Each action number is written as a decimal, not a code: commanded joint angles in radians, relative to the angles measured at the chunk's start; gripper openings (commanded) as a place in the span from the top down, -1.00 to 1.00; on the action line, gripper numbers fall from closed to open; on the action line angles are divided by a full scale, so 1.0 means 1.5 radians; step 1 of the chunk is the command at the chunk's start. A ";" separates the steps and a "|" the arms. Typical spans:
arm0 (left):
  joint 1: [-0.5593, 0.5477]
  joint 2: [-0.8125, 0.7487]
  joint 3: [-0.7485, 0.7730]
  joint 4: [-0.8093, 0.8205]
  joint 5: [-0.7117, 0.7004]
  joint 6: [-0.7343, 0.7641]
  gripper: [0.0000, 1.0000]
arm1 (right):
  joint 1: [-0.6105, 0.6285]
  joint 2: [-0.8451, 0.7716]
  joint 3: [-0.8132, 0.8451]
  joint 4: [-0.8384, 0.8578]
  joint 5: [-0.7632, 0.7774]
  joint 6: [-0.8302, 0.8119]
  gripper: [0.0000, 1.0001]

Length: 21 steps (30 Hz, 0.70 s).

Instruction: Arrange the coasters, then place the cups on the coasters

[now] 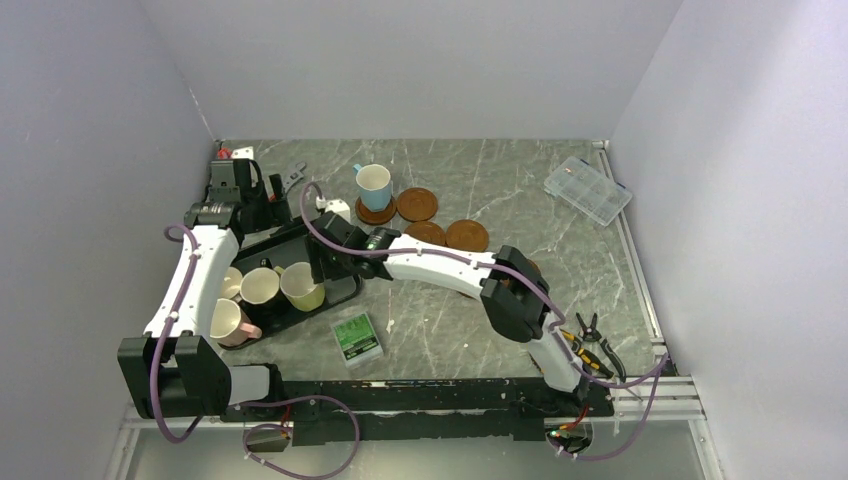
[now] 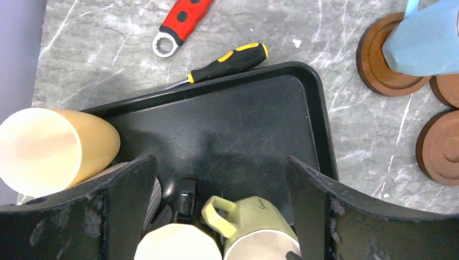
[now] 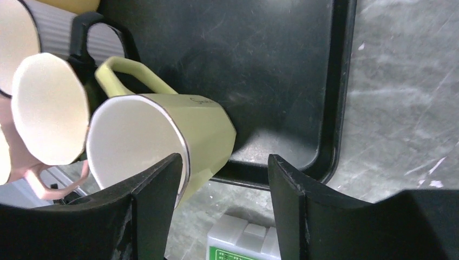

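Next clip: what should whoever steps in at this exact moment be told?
Left gripper: open, empty, over the tray.
Right gripper: open, fingers flanking the olive mug, not clamped.
Done: light blue mug stands on a coaster; three bare coasters lie beside it.
Left: olive mug and four other mugs in the tray need placing; at least one further coaster partly visible under the right arm.

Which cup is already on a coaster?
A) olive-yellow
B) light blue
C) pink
B: the light blue cup stands upright on a coaster at the far side of the table, while the olive-yellow cup and the pink cup are over at the black tray with no coaster under them.
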 commanded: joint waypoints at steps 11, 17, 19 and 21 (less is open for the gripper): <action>0.009 -0.010 0.015 0.020 -0.008 -0.002 -0.85 | 0.008 -0.006 0.023 -0.044 0.042 -0.017 0.59; 0.009 -0.011 0.014 0.021 -0.011 -0.005 -0.84 | 0.002 -0.055 -0.003 -0.028 0.060 -0.027 1.00; 0.009 -0.018 0.013 0.022 -0.016 -0.008 -0.84 | 0.001 -0.079 -0.005 -0.035 0.075 -0.037 1.00; 0.010 -0.033 0.008 0.026 -0.027 -0.013 -0.84 | -0.001 -0.117 -0.019 -0.036 0.092 -0.048 1.00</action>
